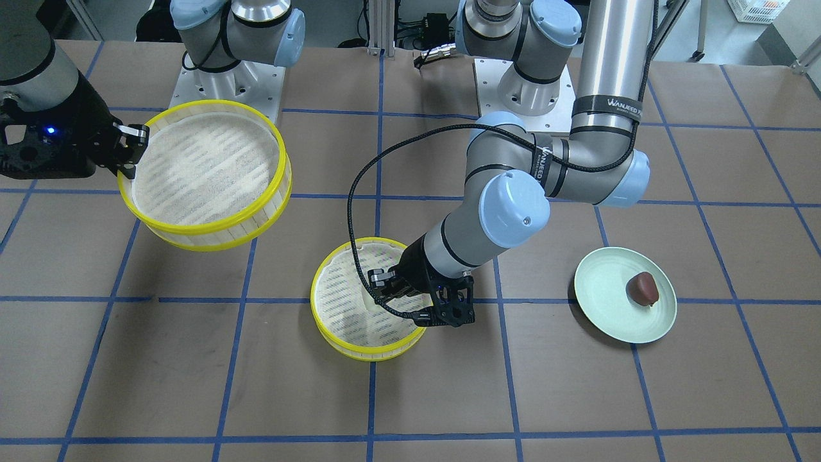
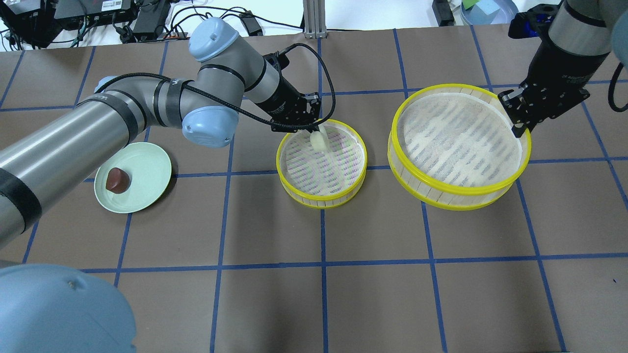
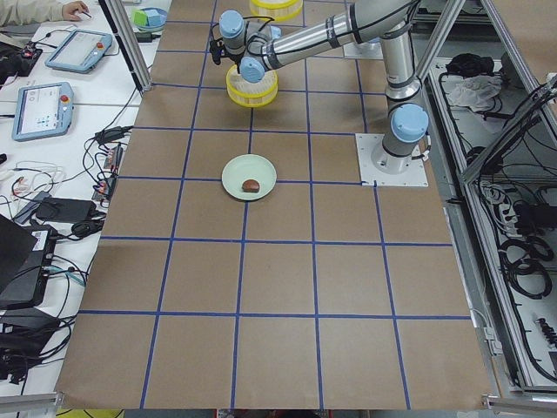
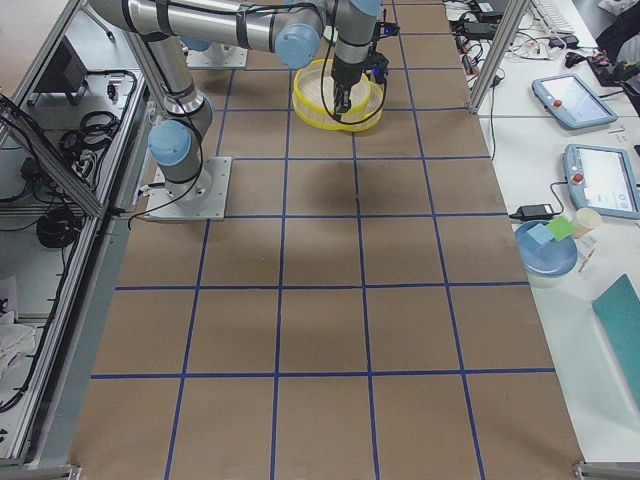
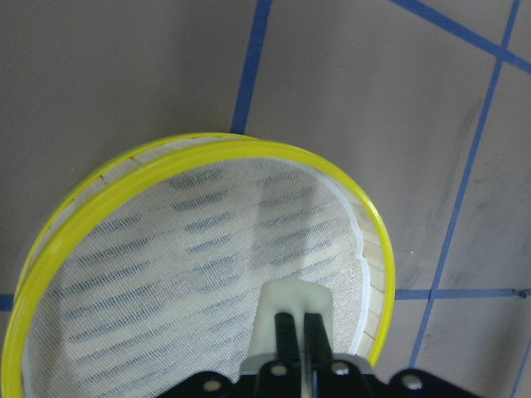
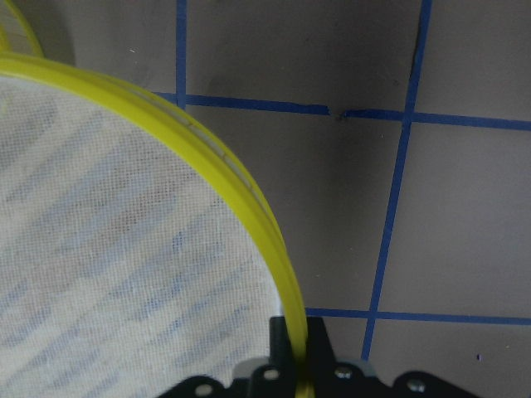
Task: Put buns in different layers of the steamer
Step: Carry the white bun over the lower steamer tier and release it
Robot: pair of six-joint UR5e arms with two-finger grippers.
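My left gripper [image 2: 314,130] is shut on the cream-white bun [image 2: 319,141] and holds it above one steamer layer [image 2: 319,201] that rests on the table. In the left wrist view the bun [image 5: 294,308] sits at the fingertips over that layer's [image 5: 207,149] woven bottom, near its rim. My right gripper [image 2: 516,126] is shut on the yellow rim of the second steamer layer [image 2: 456,203] and holds it, empty, off the table to the right. The right wrist view shows that rim [image 6: 241,186] between the fingers. The dark reddish-brown bun [image 2: 117,180] lies on the pale green plate [image 2: 147,166].
The table is brown paper with a blue tape grid. The left arm's elbow and cable hang over the space between the plate and the resting layer. Both arm bases [image 1: 228,77] stand at the robot's edge of the table.
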